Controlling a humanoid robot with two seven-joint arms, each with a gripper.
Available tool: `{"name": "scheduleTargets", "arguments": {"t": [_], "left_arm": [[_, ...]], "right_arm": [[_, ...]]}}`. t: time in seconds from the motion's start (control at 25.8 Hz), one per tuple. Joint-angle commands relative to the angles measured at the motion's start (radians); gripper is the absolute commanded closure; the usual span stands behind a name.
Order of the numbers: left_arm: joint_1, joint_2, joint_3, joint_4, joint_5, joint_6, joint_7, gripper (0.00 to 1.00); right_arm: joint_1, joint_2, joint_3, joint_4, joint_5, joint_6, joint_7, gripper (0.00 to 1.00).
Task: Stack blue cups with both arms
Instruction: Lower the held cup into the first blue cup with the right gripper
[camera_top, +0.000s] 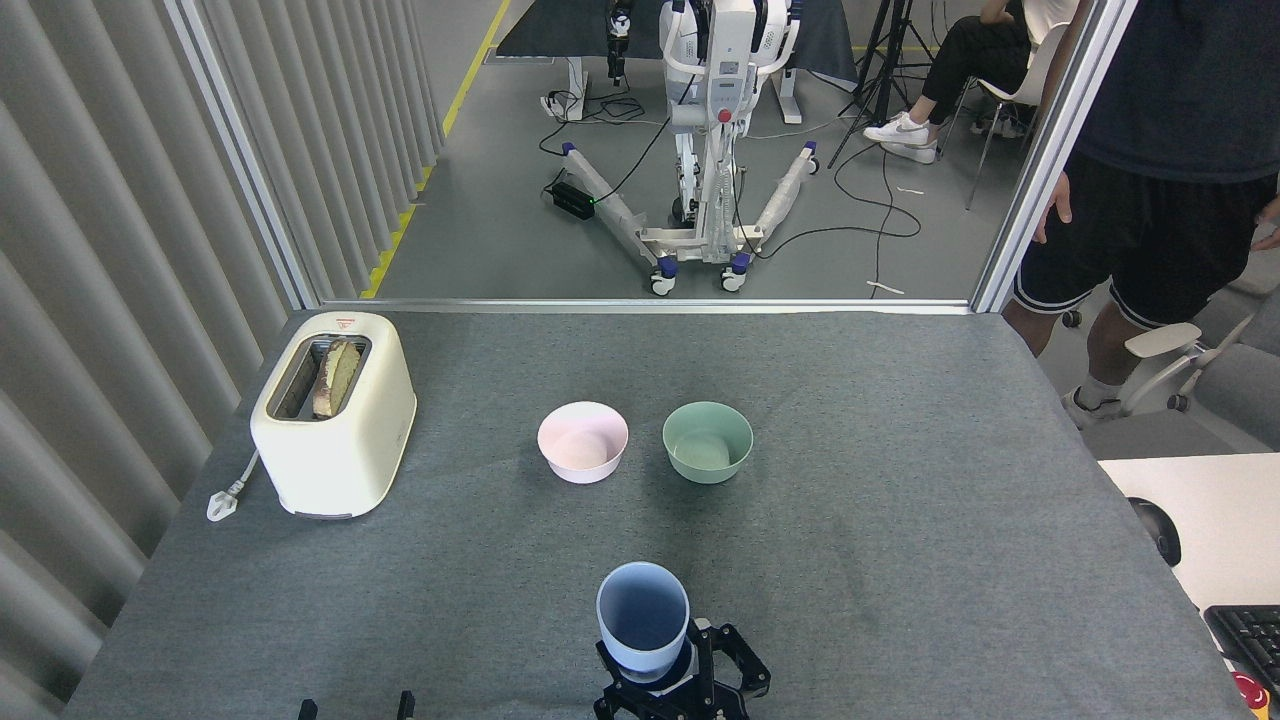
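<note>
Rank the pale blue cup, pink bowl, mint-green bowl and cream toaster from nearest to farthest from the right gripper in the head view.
From the right gripper:
1. Pale blue plastic cup, touching it.
2-3. Mint-green bowl ahead, pink bowl ahead-left: too close to call.
4. Cream toaster, far left.

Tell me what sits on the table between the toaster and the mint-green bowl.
In the head view, the pink bowl sits between the toaster and the mint-green bowl, close beside the green one but apart from it; the rest is bare grey table.
</note>
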Motion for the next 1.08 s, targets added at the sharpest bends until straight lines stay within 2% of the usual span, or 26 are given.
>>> {"name": "scheduleTargets", "arguments": {"t": [0.0,0.43,0.46,0.54,0.66,0.89,1.05], "left_arm": [[-0.001,0.0,0.001,0.0,0.0,0.0,0.0,0.0],[-0.002,0.0,0.001,0.008,0.0,-0.001,0.0,0.0],[-0.004,0.0,0.001,0.009,0.0,-0.001,0.0,0.0],[-0.005,0.0,0.001,0.009,0.0,-0.001,0.0,0.0],[-0.005,0.0,0.002,0.009,0.002,-0.001,0.0,0.0],[-0.004,0.002,0.002,0.009,0.0,-0.001,0.0,0.0],[-0.004,0.002,0.002,0.009,0.0,-0.003,0.0,0.0]], "right_arm": [[0.003,-0.002,-0.005,0.002,-0.002,0.003,-0.005,0.5],[-0.004,-0.006,-0.055,0.036,-0.005,0.009,-0.013,0.49],[-0.006,-0.004,-0.055,0.036,-0.005,0.009,-0.011,0.45],[-0.009,0.007,-0.057,0.037,-0.005,0.011,-0.007,0.13],[-0.009,0.01,-0.055,0.037,-0.006,0.008,-0.004,0.01],[-0.008,0.01,-0.044,0.036,-0.009,-0.003,-0.004,0.0],[-0.011,0.013,-0.047,-0.004,-0.014,-0.038,-0.013,0.0]]}}
